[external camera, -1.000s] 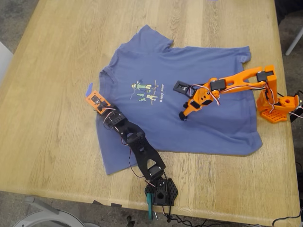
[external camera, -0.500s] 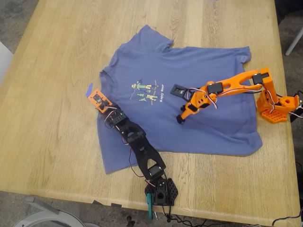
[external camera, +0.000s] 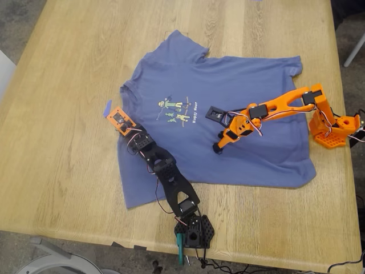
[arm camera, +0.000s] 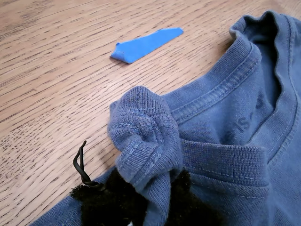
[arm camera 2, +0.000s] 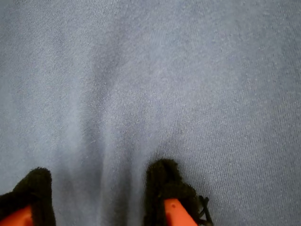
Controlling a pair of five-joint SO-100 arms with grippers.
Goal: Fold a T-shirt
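On the desk (external camera: 68, 68), my first gripper (arm camera: 141, 207) pinches the T-shirt (external camera: 228, 103) collar; my second gripper's (arm camera 2: 101, 200) fingers are parted on its middle. Next: a fold across.

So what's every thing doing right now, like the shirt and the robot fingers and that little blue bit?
Slate-blue cotton T-shirt: spread print-up on the table, unfolded, collar edge bunched up at one shoulder.
My first gripper: fingers shut on the bunched fabric by the collar.
My second gripper: fingers open, tips pressing down on the shirt's flat cloth.
Small blue tape strip: lying loose on the wood, apart from the shirt.
Light wooden table: bearing everything.
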